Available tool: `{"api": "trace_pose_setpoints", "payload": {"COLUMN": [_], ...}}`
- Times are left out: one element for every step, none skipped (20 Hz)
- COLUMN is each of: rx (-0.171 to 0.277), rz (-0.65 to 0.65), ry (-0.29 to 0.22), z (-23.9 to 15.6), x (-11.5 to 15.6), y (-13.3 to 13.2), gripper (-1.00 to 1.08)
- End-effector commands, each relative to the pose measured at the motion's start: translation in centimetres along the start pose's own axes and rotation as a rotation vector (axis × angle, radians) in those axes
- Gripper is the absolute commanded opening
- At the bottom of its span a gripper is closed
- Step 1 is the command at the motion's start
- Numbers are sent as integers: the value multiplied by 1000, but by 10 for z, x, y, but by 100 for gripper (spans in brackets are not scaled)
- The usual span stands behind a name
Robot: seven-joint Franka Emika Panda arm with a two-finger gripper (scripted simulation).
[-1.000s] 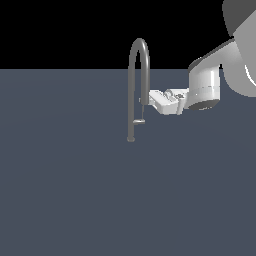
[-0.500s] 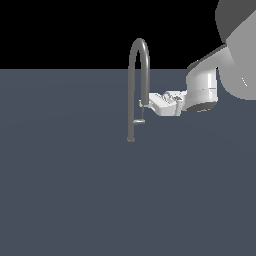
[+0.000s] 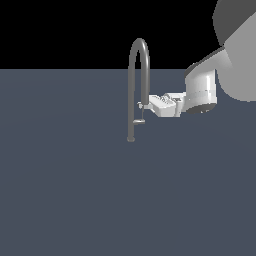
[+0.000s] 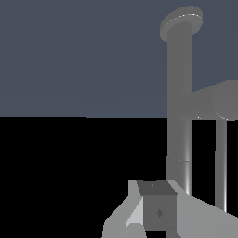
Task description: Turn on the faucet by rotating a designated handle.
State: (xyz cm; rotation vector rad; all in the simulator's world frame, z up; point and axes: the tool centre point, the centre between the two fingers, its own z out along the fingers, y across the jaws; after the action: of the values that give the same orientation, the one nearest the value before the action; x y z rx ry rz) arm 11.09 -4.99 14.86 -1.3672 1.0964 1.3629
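No readable text, labels, brands, numbers or signs appear in either view.

**Greys on slate blue, black behind**

The faucet point(image 3: 138, 65) is showing a plain mid-grey metallic finish, with a paler sheen running along its arched tube and no pattern anywhere. The handle point(image 3: 139, 121) is wearing the same grey, slightly lighter at its rounded end; in the wrist view point(image 4: 218, 100) it is reading as a flat, dull grey. The pincer point(image 3: 143, 106) is appearing white to very light grey, with darker grey shading on its facets. The robot arm point(image 3: 202, 92) is shading from white into soft grey. The desk point(image 3: 75, 190) is lying as an even, unpatterned slate blue-grey, and the background above its far edge is rendering solid black.
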Motion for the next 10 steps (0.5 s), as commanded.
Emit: {"api": "trace_pose_setpoints", "payload": {"rx": [0,0,0,0,0,0,0,0,0,0], "rz": [0,0,0,0,0,0,0,0,0,0], "ry": [0,0,0,0,0,0,0,0,0,0], "z": [0,0,0,0,0,0,0,0,0,0], "x": [0,0,-1,-1,-1,-2,-2,-2,-3,-3], "y": [0,1,2,3,4,5,6,7,8,9], "gripper": [-100,-100,-100,-100,-100,-100,-100,-100,-100,-100]}}
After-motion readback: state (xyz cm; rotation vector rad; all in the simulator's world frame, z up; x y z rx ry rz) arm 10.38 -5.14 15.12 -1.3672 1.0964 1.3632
